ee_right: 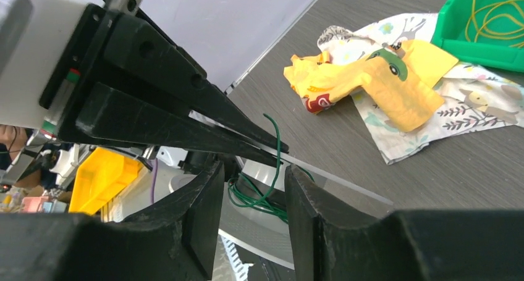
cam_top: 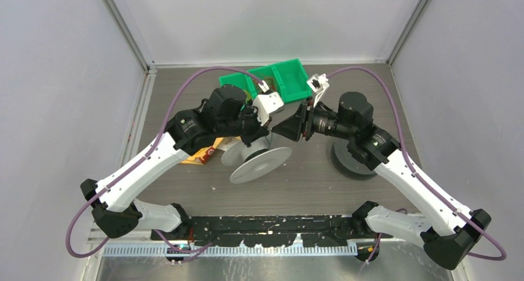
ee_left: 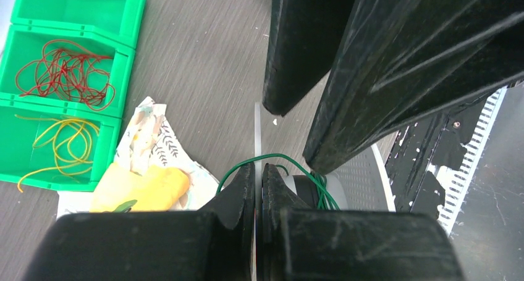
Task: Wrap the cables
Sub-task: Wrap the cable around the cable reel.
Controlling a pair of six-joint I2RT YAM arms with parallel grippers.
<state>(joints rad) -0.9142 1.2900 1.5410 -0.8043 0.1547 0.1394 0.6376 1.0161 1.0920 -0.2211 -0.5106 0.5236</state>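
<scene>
Though separate, three cables, two spools

No word, number or brand can be read in any view. The crumpled yellow wrapper on the grey bench bears a small red-and-white patch, too blurred to read. The white patterned cloth shows only printed leaves and animals.

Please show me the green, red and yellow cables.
green cable (ee_left: 267, 156): left wrist view, top of its loop.
red cable (ee_left: 65, 71): left wrist view, middle of the tangle.
yellow cable (ee_left: 65, 143): left wrist view, middle of the coil.
</scene>
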